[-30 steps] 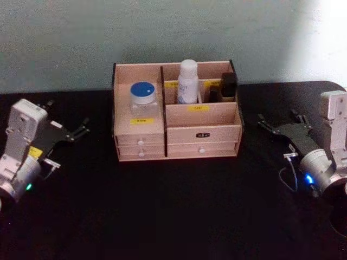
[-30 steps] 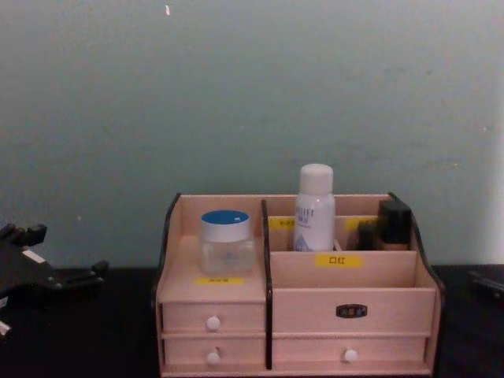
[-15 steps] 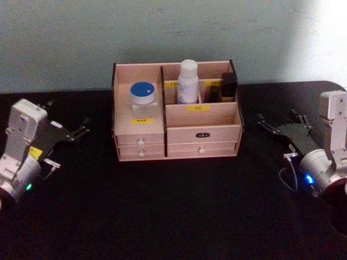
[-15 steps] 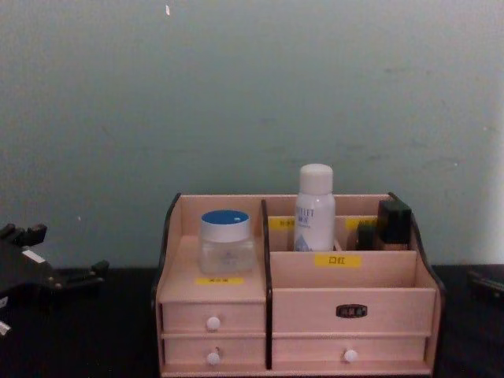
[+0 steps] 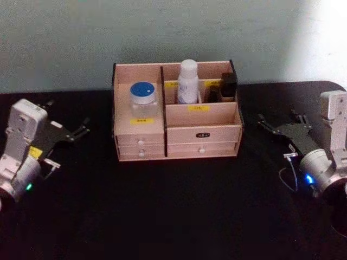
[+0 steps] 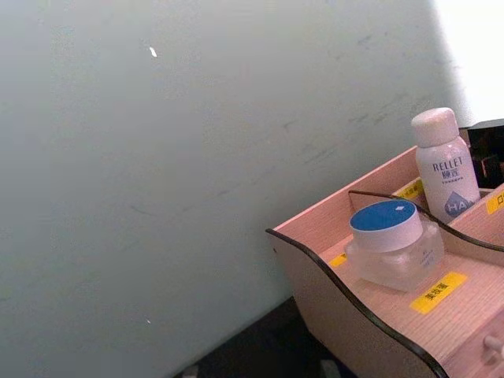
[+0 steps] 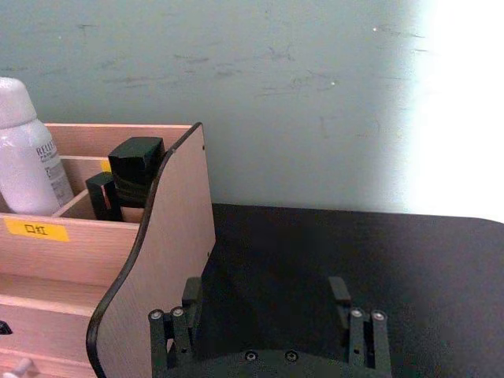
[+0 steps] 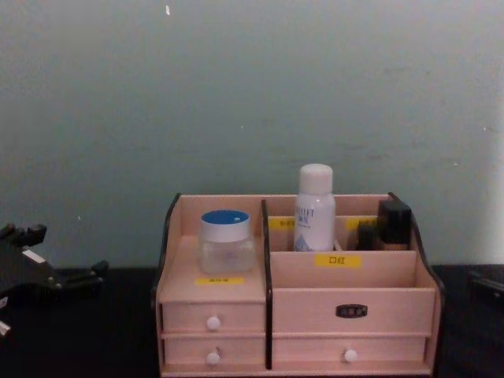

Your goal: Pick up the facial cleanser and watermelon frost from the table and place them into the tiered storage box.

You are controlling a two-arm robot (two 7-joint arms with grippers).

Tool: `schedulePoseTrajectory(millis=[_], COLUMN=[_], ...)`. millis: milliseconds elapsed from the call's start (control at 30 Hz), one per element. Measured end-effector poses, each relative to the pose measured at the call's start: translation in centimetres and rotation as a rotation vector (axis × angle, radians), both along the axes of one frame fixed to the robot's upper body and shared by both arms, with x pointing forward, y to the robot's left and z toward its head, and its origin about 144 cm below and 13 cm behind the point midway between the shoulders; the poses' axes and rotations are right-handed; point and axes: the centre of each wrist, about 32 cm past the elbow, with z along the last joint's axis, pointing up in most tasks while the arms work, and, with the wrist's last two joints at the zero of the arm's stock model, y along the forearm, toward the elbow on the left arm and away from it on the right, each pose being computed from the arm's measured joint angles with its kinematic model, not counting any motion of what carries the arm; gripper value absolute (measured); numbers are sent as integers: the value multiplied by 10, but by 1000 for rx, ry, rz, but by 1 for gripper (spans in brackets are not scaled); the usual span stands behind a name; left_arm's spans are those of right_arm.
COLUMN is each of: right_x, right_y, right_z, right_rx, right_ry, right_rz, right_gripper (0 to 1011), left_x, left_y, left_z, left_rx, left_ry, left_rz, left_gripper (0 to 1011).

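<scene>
**Both items seated in the box, arms standing off**

The tiered storage box (image 5: 176, 116) sits at the centre of the head view on the black surface (image 5: 173, 211). A clear jar with a blue lid (image 5: 143, 97) stands on the box's left tier; a white bottle (image 5: 187, 81) stands upright in a rear compartment just right of the divider, with dark items (image 5: 225, 86) further right. Which is the cleanser and which the watermelon frost I cannot tell.

The left gripper (image 5: 76, 131) hovers at the left edge, fingers spread and empty. The right gripper (image 5: 276, 125) sits right of the box, jaws wide and empty.

Judging from this, placement looks finished. Good practice: keep both arms clear of the box walls while retreating, so neither item tips.
</scene>
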Motion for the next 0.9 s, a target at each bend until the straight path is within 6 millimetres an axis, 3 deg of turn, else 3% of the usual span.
schedulePoseTrajectory(millis=[900], right_x=[0], right_y=[0], right_z=[0], right_rx=[0], right_ry=[0], right_rz=[0], right_gripper=[1000], left_x=[0], left_y=[0], left_z=[0], left_rx=[0], left_ry=[0], left_rz=[0], left_gripper=[1001])
